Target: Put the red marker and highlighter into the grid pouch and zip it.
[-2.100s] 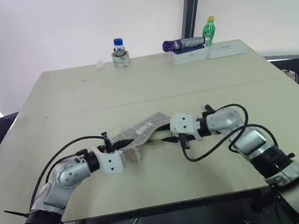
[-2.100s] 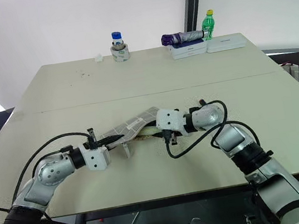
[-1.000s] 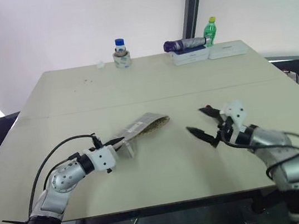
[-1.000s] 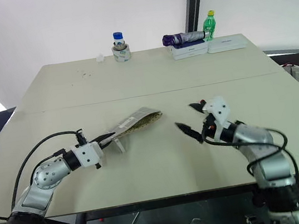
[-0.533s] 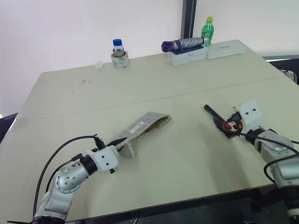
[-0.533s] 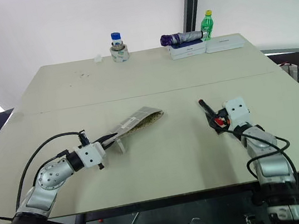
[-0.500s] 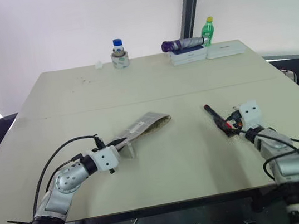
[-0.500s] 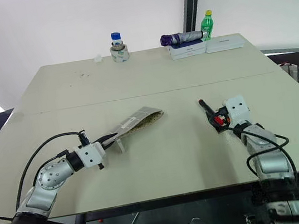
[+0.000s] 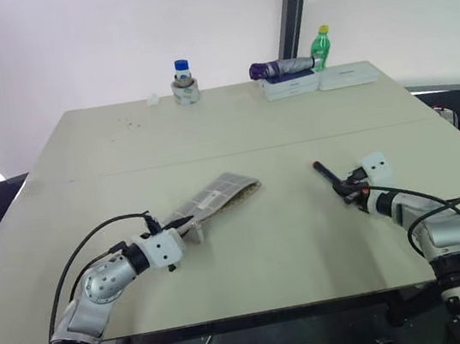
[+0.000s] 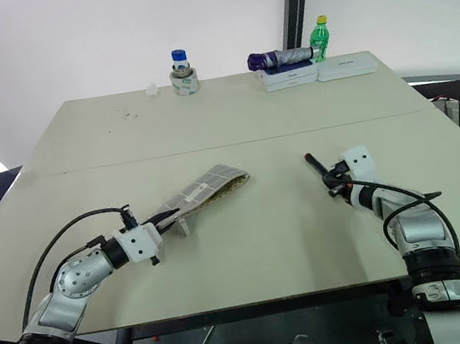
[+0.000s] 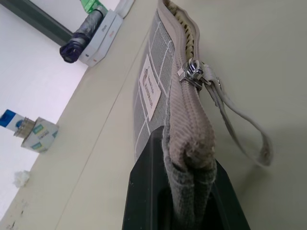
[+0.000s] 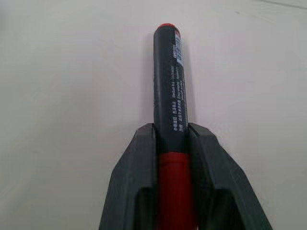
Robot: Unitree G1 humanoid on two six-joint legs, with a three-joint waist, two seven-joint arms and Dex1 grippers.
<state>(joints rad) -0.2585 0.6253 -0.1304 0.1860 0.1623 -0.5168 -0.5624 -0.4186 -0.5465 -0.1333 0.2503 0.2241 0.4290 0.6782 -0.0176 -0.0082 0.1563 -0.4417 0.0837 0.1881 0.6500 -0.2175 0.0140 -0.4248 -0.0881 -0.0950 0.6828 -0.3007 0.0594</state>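
Right tool (image 12: 171, 158) clamps the red marker (image 12: 169, 86) over a beige table (image 9: 249, 126).

left tool (image 9: 184, 223): clamped, level, arm low | right tool (image 12: 171, 143): fingers closed on the marker, angled down

On my desk (image 9: 232, 128) I count one grid pouch (image 9: 216, 196), one red marker (image 9: 329, 176), two bottles (image 9: 182, 68) (image 9: 323, 44), one folded umbrella (image 9: 280, 67), two white boxes (image 9: 293, 85) (image 9: 351, 75); my end effectors number two (image 9: 184, 222) (image 9: 350, 190)
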